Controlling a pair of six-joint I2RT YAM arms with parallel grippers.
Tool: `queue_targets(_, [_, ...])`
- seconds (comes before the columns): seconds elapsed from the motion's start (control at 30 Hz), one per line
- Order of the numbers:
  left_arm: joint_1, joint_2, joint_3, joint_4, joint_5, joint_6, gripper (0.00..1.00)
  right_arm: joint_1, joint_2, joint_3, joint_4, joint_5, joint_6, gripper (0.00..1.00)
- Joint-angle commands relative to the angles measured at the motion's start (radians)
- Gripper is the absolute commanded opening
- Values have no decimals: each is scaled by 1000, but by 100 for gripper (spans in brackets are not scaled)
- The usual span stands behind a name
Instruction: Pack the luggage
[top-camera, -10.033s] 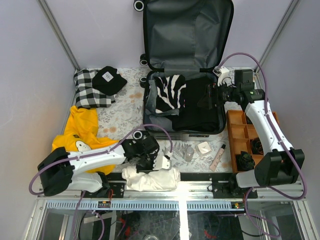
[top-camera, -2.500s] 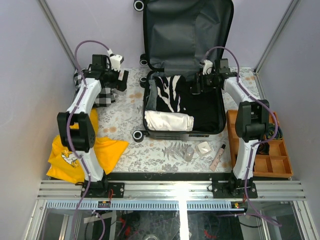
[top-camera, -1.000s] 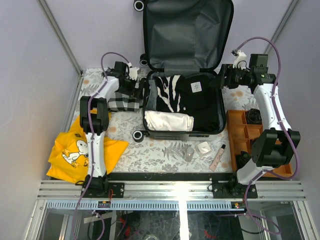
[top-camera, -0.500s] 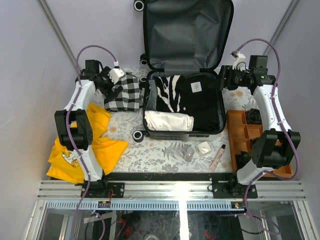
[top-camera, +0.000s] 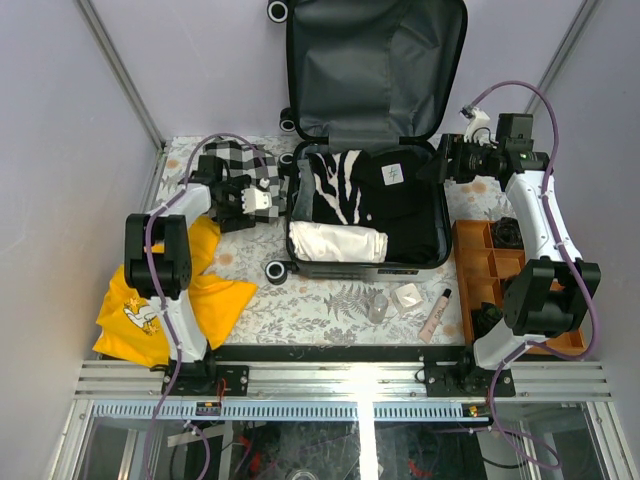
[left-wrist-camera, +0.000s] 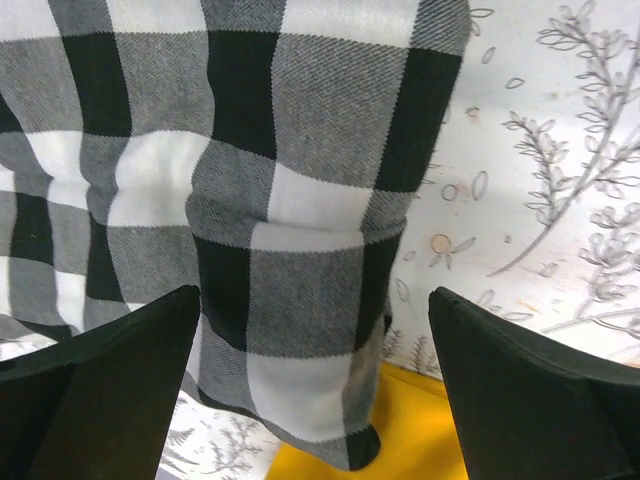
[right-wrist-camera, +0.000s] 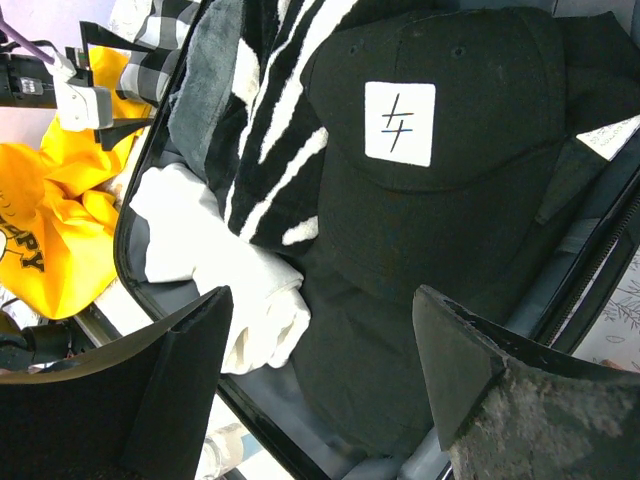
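Left claw (left-wrist-camera: 315, 295) nearer luggage (top-camera: 375, 70), seemingly clear

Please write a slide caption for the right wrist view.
Open right gripper facing the suitcase, packed with a black cap, striped top and white cloth.

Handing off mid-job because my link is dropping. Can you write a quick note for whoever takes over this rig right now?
Left end effector: open, empty, poised over the checkered garment on the table, left of the luggage.
Right end effector: open, empty, at the luggage's right rim, facing the black cap inside.
Packed: zebra-print garment, white roll, black cap.
Left to pack: checkered garment, yellow shirt, possibly the pink tube out front.
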Motion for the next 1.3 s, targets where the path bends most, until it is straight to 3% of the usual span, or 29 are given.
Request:
queue_targets(0.0, [-23, 33, -36, 179, -39, 97, 94, 4, -29, -3, 24, -28, 2, 80])
queue_targets(0.17, [-51, 83, -60, 265, -61, 109, 91, 3, -19, -4, 21, -20, 0, 80])
queue_targets(0.3, [-59, 134, -11, 246, -54, 47, 77, 2, -15, -3, 19, -14, -2, 80])
queue_targets(0.6, [-26, 187, 215, -9, 50, -181, 2, -2, -22, 1, 20, -13, 3, 80])
queue_targets(0.7, [-10, 180, 308, -82, 108, -318, 0, -4, -32, -4, 19, -12, 3, 80])
queue_targets(0.9, [60, 249, 658, -359, 231, -671, 0, -7, -53, -12, 29, -21, 13, 80])
queue_targets(1.13, [91, 156, 706, -365, 354, -981, 0, -9, -75, -17, 34, -31, 21, 80])
queue_targets(1.27, [91, 115, 706, -270, 413, -1221, 0, -10, -87, -23, 39, -32, 24, 80])
